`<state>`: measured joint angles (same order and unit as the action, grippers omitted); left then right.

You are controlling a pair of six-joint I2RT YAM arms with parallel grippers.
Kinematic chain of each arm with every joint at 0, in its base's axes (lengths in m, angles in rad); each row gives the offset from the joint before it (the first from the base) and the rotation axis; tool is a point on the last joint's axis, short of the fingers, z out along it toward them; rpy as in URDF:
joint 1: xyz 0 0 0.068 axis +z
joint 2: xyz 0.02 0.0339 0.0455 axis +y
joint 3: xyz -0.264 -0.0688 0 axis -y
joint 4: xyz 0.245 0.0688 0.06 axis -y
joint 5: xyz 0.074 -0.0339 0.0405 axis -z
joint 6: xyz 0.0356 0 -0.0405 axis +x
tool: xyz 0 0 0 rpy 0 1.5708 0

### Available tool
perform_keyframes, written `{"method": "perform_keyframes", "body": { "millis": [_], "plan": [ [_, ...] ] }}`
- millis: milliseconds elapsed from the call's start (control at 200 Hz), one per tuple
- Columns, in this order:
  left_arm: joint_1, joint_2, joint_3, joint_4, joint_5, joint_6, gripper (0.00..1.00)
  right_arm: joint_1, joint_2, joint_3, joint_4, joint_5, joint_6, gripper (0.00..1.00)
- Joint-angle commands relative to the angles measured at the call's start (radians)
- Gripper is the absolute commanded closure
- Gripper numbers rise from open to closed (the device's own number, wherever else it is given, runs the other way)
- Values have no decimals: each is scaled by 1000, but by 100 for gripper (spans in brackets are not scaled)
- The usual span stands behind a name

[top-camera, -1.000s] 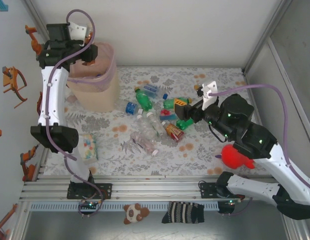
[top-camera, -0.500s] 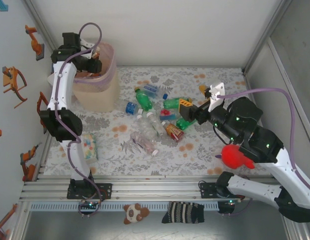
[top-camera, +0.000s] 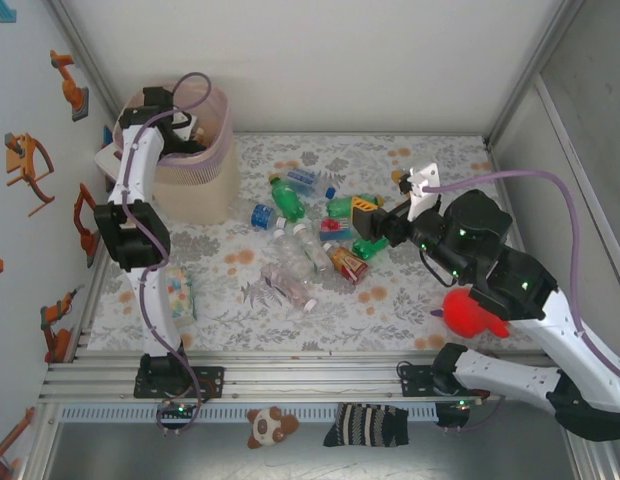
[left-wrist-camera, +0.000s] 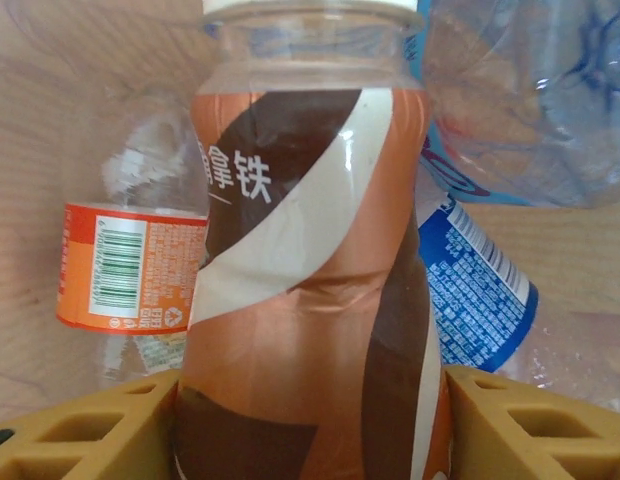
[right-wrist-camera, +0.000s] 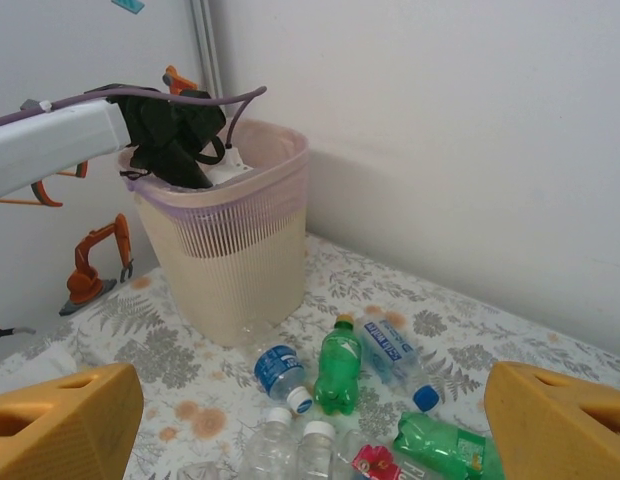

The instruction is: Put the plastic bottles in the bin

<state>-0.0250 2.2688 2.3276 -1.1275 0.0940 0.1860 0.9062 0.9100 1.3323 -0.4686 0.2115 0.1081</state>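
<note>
In the upper left of the overhead frame, the left gripper [top-camera: 180, 128] is seen lowered inside the bin [top-camera: 205, 190], its yellow fingers [left-wrist-camera: 80, 430] opening around a copper-coloured bottle [left-wrist-camera: 310, 250]. At centre, the other plastic bottles [top-camera: 300, 240] are scattered on the floral table [top-camera: 410, 310]. Just to their right, the right gripper [top-camera: 368, 226] is held with jaws wide apart and empty.

Pale pink ribbed bin [right-wrist-camera: 230, 250] stands upright, far left. Inside: copper-brown bottle [left-wrist-camera: 310, 280], orange-labelled bottle [left-wrist-camera: 130, 265], blue-labelled bottle [left-wrist-camera: 475, 300]. Green bottles lie outside among clear bottles [right-wrist-camera: 270, 445].
</note>
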Motion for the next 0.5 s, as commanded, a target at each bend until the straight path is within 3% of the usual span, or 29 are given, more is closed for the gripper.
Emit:
{"method": "perform_keyframes", "body": {
  "millis": [0, 496],
  "plan": [
    [8, 15, 60, -45, 14, -19, 33, -2, 1, 13, -2, 14, 17, 13],
    [9, -61, 66, -40, 67, -40, 18, -3, 8, 16, -22, 37, 17, 12]
  ]
}}
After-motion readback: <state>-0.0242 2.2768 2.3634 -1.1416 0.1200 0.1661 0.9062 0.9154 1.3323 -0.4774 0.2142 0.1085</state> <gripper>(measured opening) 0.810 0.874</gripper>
